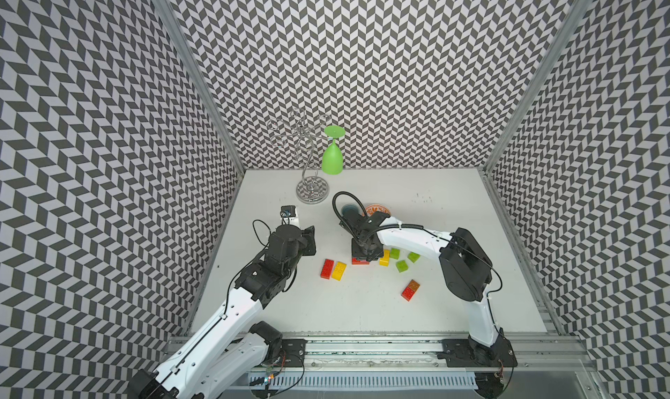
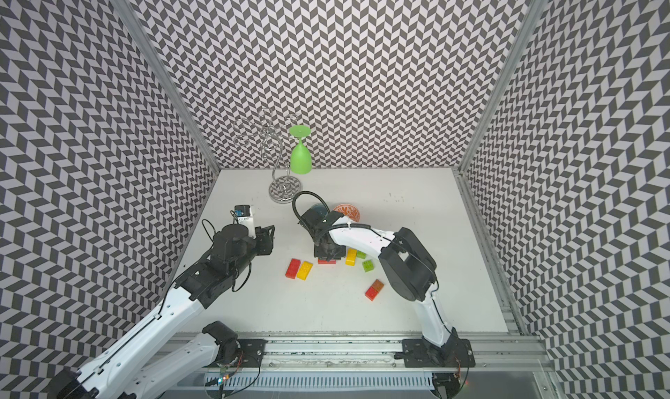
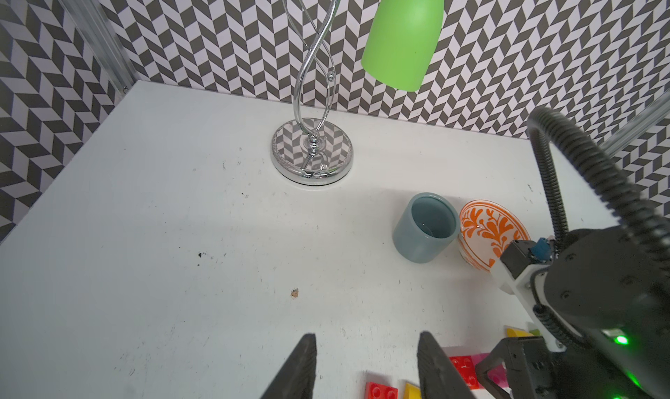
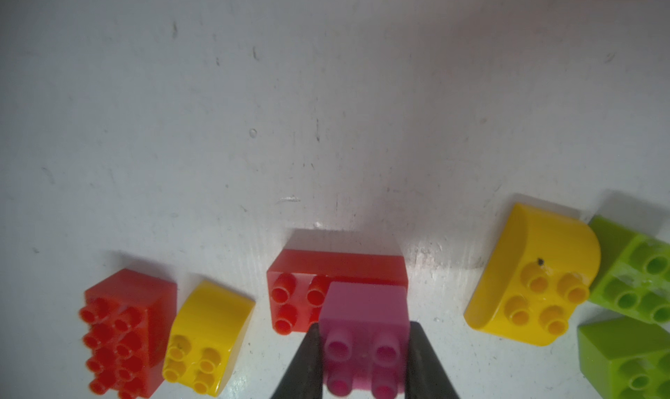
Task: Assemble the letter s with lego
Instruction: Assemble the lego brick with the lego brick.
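My right gripper point(image 4: 364, 346) is shut on a pink square brick point(image 4: 364, 328), which sits over one end of a red brick point(image 4: 293, 295) lying on the table. In a top view this gripper point(image 1: 366, 255) points straight down mid-table and hides the pink brick. To its left lie a long red brick point(image 1: 327, 269) and a yellow brick point(image 1: 339, 271), side by side. To its right are a yellow rounded brick point(image 4: 533, 274) and lime green bricks point(image 1: 401, 266). A red and orange-brown pair point(image 1: 410, 290) lies nearer the front. My left gripper point(image 3: 367, 335) is open and empty, held above the table's left side.
A chrome glass stand point(image 1: 312, 190) with a hanging green glass point(image 1: 332, 157) stands at the back. A grey-blue cup point(image 3: 424, 226) and an orange-patterned bowl point(image 3: 489, 230) sit just behind my right wrist. Patterned walls close in the white table point(image 1: 417, 324) on three sides.
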Controlling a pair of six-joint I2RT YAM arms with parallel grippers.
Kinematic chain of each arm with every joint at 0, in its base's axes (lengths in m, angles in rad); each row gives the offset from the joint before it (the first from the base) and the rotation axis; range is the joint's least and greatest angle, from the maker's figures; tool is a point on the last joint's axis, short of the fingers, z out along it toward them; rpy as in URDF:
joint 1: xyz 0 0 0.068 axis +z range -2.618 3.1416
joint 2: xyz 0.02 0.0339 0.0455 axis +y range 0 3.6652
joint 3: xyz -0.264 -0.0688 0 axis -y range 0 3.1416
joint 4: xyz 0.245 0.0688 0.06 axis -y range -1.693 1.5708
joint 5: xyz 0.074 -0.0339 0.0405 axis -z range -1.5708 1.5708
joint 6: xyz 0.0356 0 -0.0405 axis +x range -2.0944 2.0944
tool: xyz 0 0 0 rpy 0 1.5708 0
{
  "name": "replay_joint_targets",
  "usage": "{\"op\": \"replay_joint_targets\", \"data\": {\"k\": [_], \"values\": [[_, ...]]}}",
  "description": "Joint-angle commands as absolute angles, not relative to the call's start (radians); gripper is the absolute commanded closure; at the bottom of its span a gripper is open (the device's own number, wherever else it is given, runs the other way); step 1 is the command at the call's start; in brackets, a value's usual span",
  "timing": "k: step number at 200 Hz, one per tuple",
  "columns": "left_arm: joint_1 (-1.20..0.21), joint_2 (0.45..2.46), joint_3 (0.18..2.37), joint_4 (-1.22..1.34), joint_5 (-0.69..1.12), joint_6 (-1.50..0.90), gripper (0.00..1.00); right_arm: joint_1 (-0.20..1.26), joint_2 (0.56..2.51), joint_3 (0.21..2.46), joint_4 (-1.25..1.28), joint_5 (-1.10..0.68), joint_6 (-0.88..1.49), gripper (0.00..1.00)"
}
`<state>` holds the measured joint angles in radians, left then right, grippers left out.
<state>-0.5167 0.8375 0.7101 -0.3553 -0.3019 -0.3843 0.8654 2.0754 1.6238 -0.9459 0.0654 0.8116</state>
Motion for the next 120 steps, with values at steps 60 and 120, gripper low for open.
{"op": "replay_joint_targets", "data": {"k": [60, 120], "values": [[-0.515, 0.838, 0.700, -0.368, -0.315, -0.387, 0.53, 0.827, 2.118, 1.483, -0.911, 0.018, 0.762, 1.00], [-0.515, 0.841, 0.701, -0.368, -0.319, -0.386, 0.53, 0.822, 2.186, 1.500, -0.953, 0.013, 0.733, 1.00]]}}
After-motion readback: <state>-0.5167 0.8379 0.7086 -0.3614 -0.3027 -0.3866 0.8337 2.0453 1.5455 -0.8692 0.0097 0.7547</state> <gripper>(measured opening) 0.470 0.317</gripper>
